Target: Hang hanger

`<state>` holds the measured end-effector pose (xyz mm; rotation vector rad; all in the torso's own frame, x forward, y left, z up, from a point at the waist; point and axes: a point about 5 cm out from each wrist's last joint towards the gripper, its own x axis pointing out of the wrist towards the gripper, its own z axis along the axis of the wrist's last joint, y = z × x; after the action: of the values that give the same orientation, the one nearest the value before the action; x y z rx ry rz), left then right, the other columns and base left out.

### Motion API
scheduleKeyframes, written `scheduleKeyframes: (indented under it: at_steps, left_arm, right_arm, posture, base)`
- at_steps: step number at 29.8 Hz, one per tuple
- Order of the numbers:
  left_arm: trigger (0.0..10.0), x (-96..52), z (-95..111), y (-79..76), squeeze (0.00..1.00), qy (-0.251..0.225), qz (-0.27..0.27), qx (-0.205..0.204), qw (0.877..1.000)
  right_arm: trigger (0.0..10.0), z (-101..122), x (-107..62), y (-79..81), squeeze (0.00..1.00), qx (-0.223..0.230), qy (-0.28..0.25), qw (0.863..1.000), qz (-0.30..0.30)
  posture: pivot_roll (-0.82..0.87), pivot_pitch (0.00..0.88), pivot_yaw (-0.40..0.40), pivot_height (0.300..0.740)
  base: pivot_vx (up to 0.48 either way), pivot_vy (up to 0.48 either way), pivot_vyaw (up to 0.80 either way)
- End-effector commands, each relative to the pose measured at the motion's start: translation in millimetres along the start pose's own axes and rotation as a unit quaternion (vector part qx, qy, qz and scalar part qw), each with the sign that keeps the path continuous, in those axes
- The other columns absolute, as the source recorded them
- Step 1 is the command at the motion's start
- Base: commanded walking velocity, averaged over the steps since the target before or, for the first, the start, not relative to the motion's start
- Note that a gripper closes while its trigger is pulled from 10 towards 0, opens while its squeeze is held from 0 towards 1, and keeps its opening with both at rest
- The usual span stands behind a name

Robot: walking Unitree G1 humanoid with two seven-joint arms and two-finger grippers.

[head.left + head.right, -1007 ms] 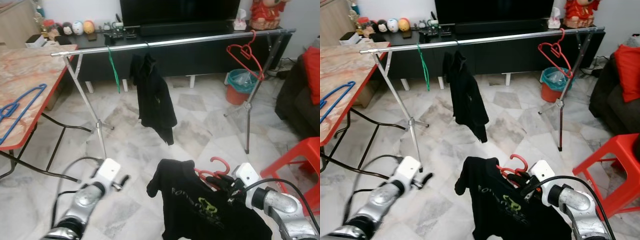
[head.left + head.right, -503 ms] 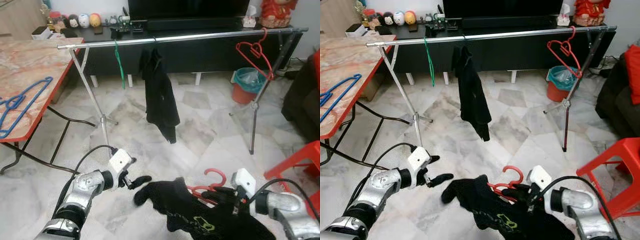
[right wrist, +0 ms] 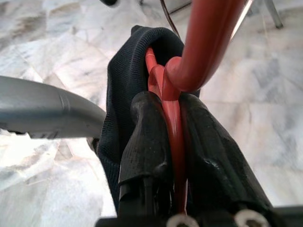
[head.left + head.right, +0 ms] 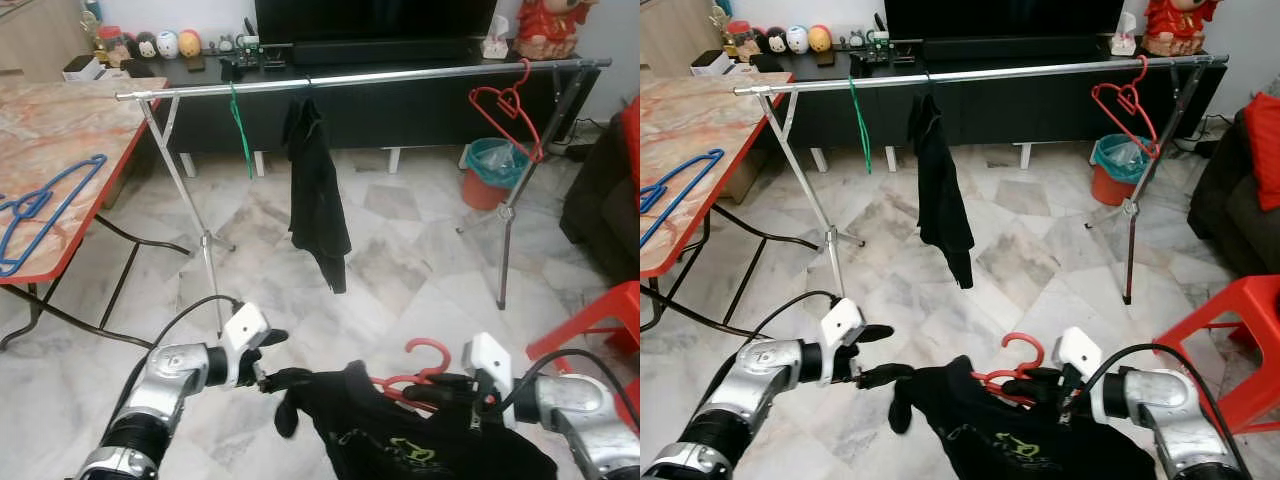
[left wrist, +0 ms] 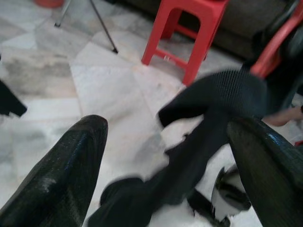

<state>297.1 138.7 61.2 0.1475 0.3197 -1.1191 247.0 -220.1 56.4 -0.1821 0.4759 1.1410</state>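
Left eye view: the right end effector holds the red hanger low over the floor, a black shirt draped on it; the rail stands well ahead and higher. The left end effector is at the shirt's sleeve.
Doing it well: lift the hook above the rail, aim for the bare stretch between the hung black garment and the red spare hanger, keep the sleeve from snagging.
Right eye view: red-orange bin by the rail's foot, its lining crumpled; contents cannot be made out.
Left wrist view: fingers spread wide, sleeve between them, not gripped.
Right wrist view: fingers clamped narrow on the hanger's neck.
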Motion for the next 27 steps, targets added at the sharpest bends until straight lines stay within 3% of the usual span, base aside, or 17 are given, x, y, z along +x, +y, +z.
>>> scheduleKeyframes:
  at_steps: [1, 8, 21, 22, 24, 25, 27]
  left_arm:
    - [10.0, 1.0, 3, -1.5, 0.00, -0.004, -0.005, -0.002, 1.000]
    - [10.0, 6.4, 13, -9.0, 0.00, -0.024, -0.036, -0.013, 0.999]
    - [10.0, 5.3, 15, -17.4, 0.00, -0.010, -0.058, -0.024, 0.998]
    - [10.0, 5.1, 13, -17.4, 0.33, -0.007, -0.055, -0.024, 0.998]
    - [10.0, 5.1, 12, -17.4, 0.33, -0.007, -0.052, -0.028, 0.998]
    - [10.0, 5.0, 10, -17.0, 1.00, -0.004, -0.046, -0.032, 0.998]
    - [10.0, 5.0, 7, -17.0, 1.00, -0.002, -0.040, -0.039, 0.998]
  right_arm:
    - [10.0, 11, 2.8, -0.8, 0.00, -0.015, -0.016, 1.000, 0.010]
    - [10.0, 16, 10.8, 4.4, 0.00, -0.021, -0.024, 0.999, 0.033]
    - [10.0, 23, 20.2, 5.1, 0.00, -0.026, -0.029, 0.998, 0.040]
    - [10.0, 25, 21.2, 5.0, 0.00, -0.029, -0.033, 0.998, 0.041]
    - [10.0, 26, 21.8, 4.9, 0.00, -0.030, -0.035, 0.998, 0.041]
    - [10.0, 27, 22.5, 4.8, 0.00, -0.031, -0.037, 0.998, 0.041]
    - [10.0, 28, 23.3, 4.5, 0.00, -0.032, -0.038, 0.998, 0.041]
  posture:
    - [-0.01, 0.000, 0.023, 0.740]
    - [-0.01, 0.001, 0.019, 0.740]
    - [0.00, 0.027, 0.013, 0.740]
    - [0.00, 0.027, 0.013, 0.740]
    - [0.00, 0.028, 0.013, 0.740]
    - [0.00, 0.030, 0.011, 0.740]
    - [0.00, 0.030, 0.011, 0.740]
  base:
    - [0.000, 0.000, 0.00]
    - [0.000, 0.000, 0.00]
    - [0.000, 0.000, 0.00]
    - [0.000, 0.000, 0.00]
    - [0.000, 0.000, 0.00]
    - [0.000, 0.000, 0.00]
    - [0.000, 0.000, 0.00]
